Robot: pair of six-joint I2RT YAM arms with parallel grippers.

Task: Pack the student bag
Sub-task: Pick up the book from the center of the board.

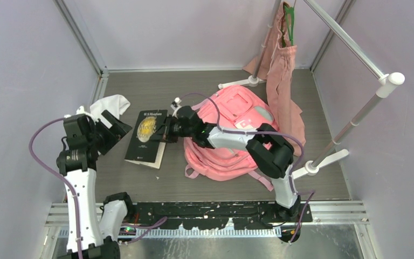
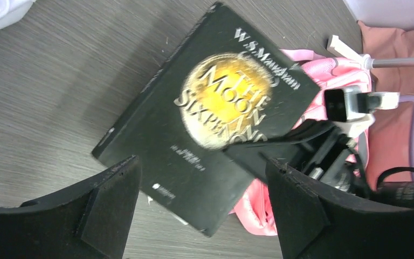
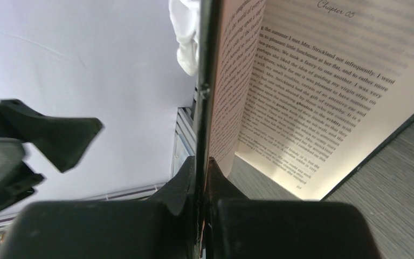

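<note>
Grey table [image 1: 205, 91], white booth walls. Bag [image 1: 232, 156] lay flat mid-table. Book [image 1: 146, 141] sat just left of bag. Right gripper [image 1: 168, 131] was clamped on its cover, with pages fanned open beneath. Left gripper [image 1: 117, 125] hung farther left of bag, jaws spread, holding nothing. Cloth [image 1: 110, 103] lay beyond that, and garment [image 1: 280, 75] hung behind bag.

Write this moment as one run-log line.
right gripper: shut on book | left gripper: open, near book | bag: beside book

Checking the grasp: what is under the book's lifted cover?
Open printed pages show under the cover, which the right end effector pinches. Anything beneath the book itself is covered.
</note>
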